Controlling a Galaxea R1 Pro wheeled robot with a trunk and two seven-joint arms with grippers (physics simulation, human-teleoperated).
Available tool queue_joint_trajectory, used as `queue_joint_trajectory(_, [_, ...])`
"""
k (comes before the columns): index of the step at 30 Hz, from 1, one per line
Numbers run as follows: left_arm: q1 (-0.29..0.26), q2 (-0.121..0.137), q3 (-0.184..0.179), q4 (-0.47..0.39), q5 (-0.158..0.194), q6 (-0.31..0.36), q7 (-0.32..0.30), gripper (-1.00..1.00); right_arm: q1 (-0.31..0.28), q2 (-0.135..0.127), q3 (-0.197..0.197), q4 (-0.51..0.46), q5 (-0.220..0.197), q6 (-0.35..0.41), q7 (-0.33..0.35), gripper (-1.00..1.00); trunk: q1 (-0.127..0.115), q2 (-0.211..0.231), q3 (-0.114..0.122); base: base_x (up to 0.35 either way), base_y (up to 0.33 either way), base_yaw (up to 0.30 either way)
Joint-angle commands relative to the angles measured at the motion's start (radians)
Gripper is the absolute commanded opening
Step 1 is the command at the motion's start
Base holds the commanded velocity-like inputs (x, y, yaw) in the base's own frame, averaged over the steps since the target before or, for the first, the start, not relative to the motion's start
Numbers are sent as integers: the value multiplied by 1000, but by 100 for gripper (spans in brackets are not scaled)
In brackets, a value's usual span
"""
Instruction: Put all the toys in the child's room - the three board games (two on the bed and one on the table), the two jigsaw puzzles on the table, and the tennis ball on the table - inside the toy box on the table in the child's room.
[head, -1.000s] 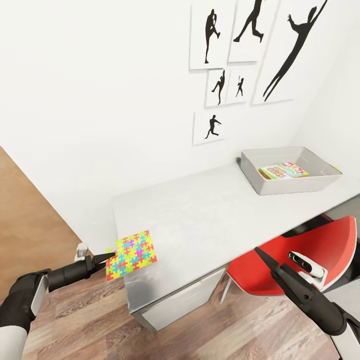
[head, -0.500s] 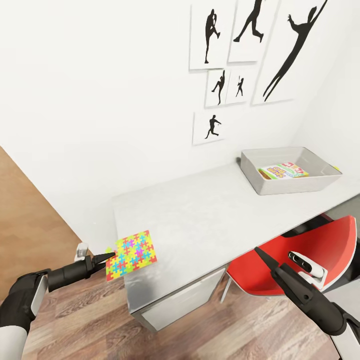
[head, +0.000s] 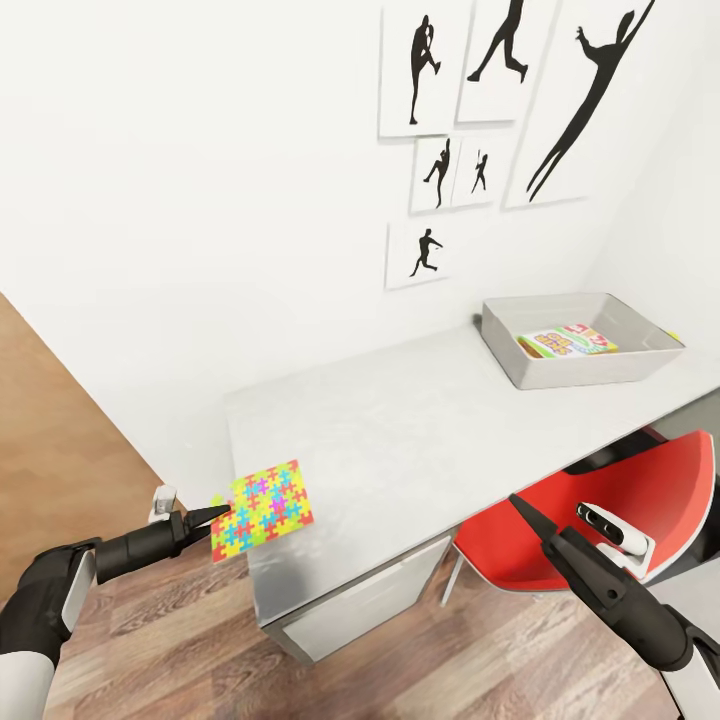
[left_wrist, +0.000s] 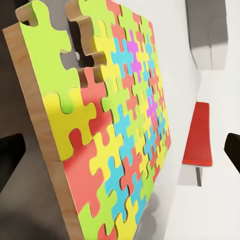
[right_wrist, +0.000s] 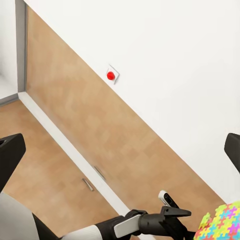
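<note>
A many-coloured jigsaw puzzle (head: 263, 510) lies at the grey table's (head: 400, 430) near left corner, overhanging its edge. My left gripper (head: 208, 516) is at that overhanging edge. In the left wrist view the puzzle (left_wrist: 120, 125) looms large and the left gripper (left_wrist: 120, 150) is open, one finger on each side of the board. The white toy box (head: 585, 368) stands at the table's far right with a board game (head: 565, 343) inside. A yellow-green sliver (head: 675, 337) shows behind the box. My right gripper (head: 522, 508) hangs open off the table's front, above the chair.
A red chair (head: 640, 500) is tucked under the table on the right. Black silhouette pictures (head: 470, 130) hang on the white wall behind. Wooden floor (head: 150, 640) lies to the table's left and front. The right wrist view looks at wall, wood panelling and my left arm (right_wrist: 145, 222).
</note>
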Motion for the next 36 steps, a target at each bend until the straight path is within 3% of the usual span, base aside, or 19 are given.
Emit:
queue_joint_trajectory(1, [-1, 0, 0, 0, 2, 9, -2, 100, 0, 0, 0, 0, -5, 10, 1, 100, 4, -8, -4, 0, 0, 0])
queue_joint_trajectory(36, [-1, -1, 1, 0, 2, 5, -1, 100, 0, 3, 0, 0, -3, 10, -2, 100, 4, -8, -4, 0, 0, 0])
